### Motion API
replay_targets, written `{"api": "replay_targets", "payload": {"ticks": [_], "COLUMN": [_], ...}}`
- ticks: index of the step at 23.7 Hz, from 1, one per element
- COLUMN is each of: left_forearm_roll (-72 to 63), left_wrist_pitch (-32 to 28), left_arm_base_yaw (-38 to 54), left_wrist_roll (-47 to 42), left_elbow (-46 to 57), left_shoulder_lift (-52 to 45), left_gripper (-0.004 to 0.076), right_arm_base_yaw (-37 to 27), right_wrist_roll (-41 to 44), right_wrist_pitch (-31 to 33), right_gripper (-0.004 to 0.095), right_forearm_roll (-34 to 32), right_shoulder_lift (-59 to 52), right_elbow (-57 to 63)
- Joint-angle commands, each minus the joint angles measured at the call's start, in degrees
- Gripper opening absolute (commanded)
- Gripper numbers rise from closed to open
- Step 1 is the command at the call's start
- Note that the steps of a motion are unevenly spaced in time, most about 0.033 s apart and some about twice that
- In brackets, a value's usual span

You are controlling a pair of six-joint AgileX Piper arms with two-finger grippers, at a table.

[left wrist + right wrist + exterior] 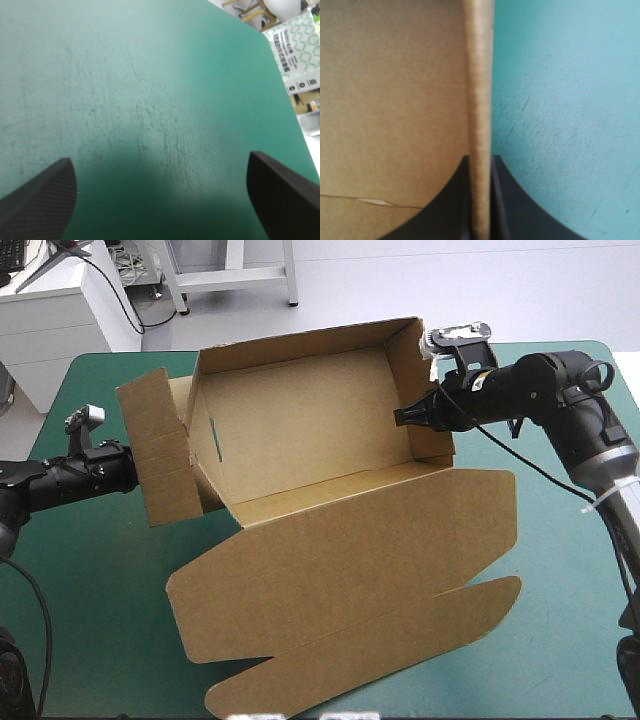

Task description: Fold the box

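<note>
The surface (90, 580) carries a teal-green cover; its rounded far corners sit at the upper left and upper right of the high view. One item lies directly on it: the brown box (300, 420). The tray section, walls raised, occupies the upper centre of the frame. The lid lies flat, extending to the lower centre and lower right. In the left wrist view the surface (150, 115) fills the frame, its edge crossing the upper right. In the right wrist view the surface (560, 125) fills the right half and the box (390, 100) the left half.
</note>
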Motion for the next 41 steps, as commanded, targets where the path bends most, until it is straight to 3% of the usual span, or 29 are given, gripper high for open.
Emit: {"api": "replay_targets", "payload": {"ticks": [1,12,19,26,29,33,37,41], "left_forearm_roll": [-4.7,-17.8,-19.4,-20.6,-20.1,-10.6,9.2,21.6], "left_wrist_pitch": [2.3,14.5,15.4,15.4,15.4,10.7,-2.4,-9.1], "left_arm_base_yaw": [-2.1,-3.4,-10.4,-12.5,-13.2,-16.4,-24.2,-30.3], "left_wrist_roll": [3.0,8.6,8.3,8.2,7.8,3.3,-17.5,-30.0], "left_elbow": [-1.9,-6.5,-8.1,-8.5,-8.7,-13.7,-19.3,-20.1], "left_shoulder_lift": [-1.7,-1.7,-1.7,-1.7,-1.7,-2.4,-4.8,-5.4], "left_gripper": [0.0655,0.0655,0.0655,0.0655,0.0655,0.0655,0.0655,0.0655], "right_arm_base_yaw": [-0.3,-3.1,-3.1,-2.8,0.9,5.0,8.1,9.2], "right_wrist_roll": [-0.2,1.5,4.6,5.7,8.3,14.4,18.4,19.6], "right_wrist_pitch": [-5.5,-5.7,-6.5,-6.6,-7.3,-7.9,-10.2,-10.7], "right_gripper": [0.0,-0.0015,-0.0015,-0.0015,0.0001,0.0001,0.0001,0.0001], "right_forearm_roll": [1.3,-0.9,-6.2,-7.0,-11.0,-18.0,-20.7,-21.3], "right_shoulder_lift": [-1.2,2.0,2.0,2.0,1.9,1.8,1.3,0.7], "right_elbow": [-1.9,-2.0,-2.0,-2.0,-2.0,-2.0,-2.0,-2.0]}}
